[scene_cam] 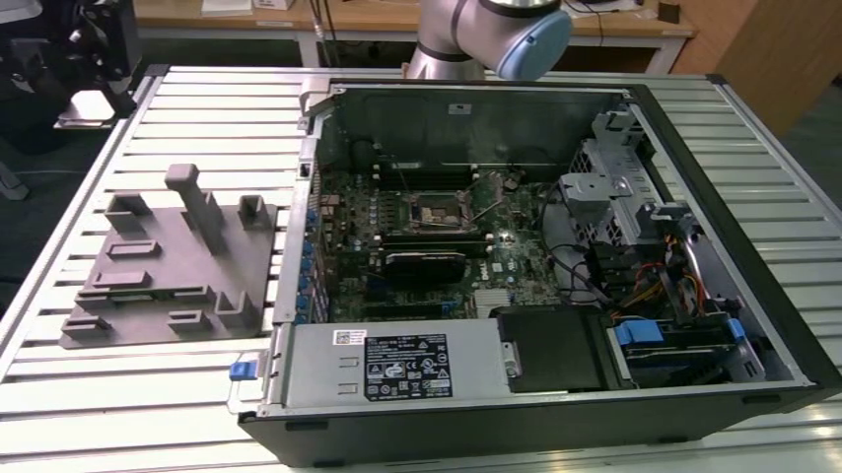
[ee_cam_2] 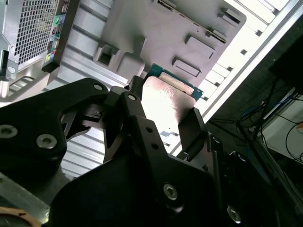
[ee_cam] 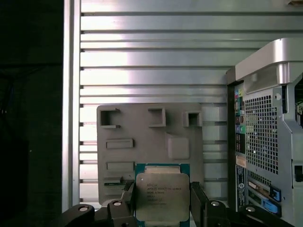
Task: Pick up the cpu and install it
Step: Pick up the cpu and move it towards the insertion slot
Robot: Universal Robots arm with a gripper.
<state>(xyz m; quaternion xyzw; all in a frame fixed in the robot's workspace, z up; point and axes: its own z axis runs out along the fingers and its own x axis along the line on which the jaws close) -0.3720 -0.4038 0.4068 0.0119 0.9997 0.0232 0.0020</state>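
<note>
The cpu [ee_cam: 162, 196], a flat square chip with a shiny silver-grey top and a green edge, sits between the two black fingers of my gripper [ee_cam: 162, 202], which is shut on it. In the second wrist view the cpu [ee_cam_2: 166, 93] shows as a bright plate held in the gripper [ee_cam_2: 164, 104]. I hold it in the air above the grey plastic fixture block [ee_cam: 142, 137], beside the open computer case [scene_cam: 736, 325]. The dark square socket [scene_cam: 432, 210] lies on the motherboard inside that case, with its metal lever beside it.
The grey fixture block [scene_cam: 172, 266] with upright posts stands on the slatted metal table [scene_cam: 197, 108] at the exterior view's left of the case. The arm [scene_cam: 487, 30] rises behind the case. Drive bays and cables [scene_cam: 645, 276] fill the case's right side.
</note>
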